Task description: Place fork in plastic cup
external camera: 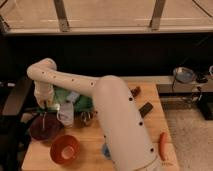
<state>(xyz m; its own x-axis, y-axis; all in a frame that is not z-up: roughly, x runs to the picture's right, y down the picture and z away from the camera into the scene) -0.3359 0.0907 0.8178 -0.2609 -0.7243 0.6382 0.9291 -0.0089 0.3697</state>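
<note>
The robot's white arm (120,125) rose from the near edge of a wooden table (87,142), bent at its elbow by the dark back wall and reached down at the table's far left corner, where the gripper (45,106) hung directly over a maroon bowl (34,131). Its two fingers stood together, apparently pinched on the upper end of the fork (44,120), a thin pale sliver that stood nearly upright with its lower end down inside the bowl (so slim against the dark bowl that the exact point of contact could not be made out). The plastic cup (105,150), small and blue, sat well apart from the fork, near the table's front edge, and only a slice of its side showed beside the broad base of the arm. Between the two stood a red-orange bowl (65,149), just in front of the maroon one. A pale white mug (65,114) stood just beside the maroon bowl, to the right of the gripper, and behind the mug lay a green object (80,101) partly covered by the arm. On the far side of the arm a flat black object (145,109) lay tilted on the wood, and a long orange object (162,145) rested close to the table's right edge. Above the scene, pale glass panels set in metal framing ran the width of the wall.
</note>
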